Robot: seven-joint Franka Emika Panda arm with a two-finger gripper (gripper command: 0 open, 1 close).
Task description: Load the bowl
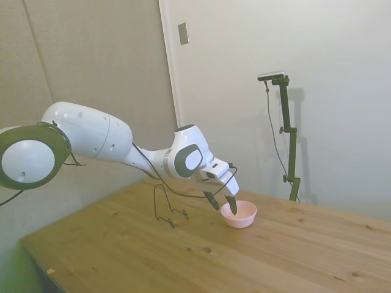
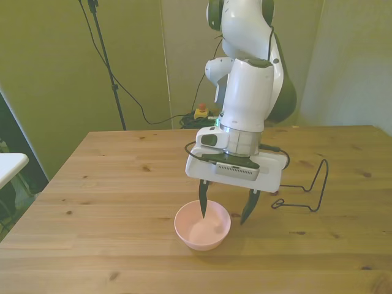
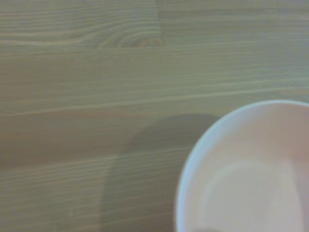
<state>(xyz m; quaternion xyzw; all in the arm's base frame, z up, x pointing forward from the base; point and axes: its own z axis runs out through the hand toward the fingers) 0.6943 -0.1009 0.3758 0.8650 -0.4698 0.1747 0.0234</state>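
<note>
Evidently the claw [image 2: 225, 209] hangs released, one finger inside the pink bowl [image 2: 203, 225] (near the table's [image 2: 110, 184] camera-side edge in the front view), so gripping and loading into the wire rack [image 2: 304, 193] remain.

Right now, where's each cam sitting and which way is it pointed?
Side view: off one side of the table, looking across it; part of the arm and open gripper show at the bowl.
Front view: across the table, facing the robot; forearm, gripper and jaws show, one finger inside the bowl, the other outside.
Wrist view: on the wrist, looking down at wood and the bowl's rim; no robot parts show.
Shared: side and front views both show the wire rack.
</note>
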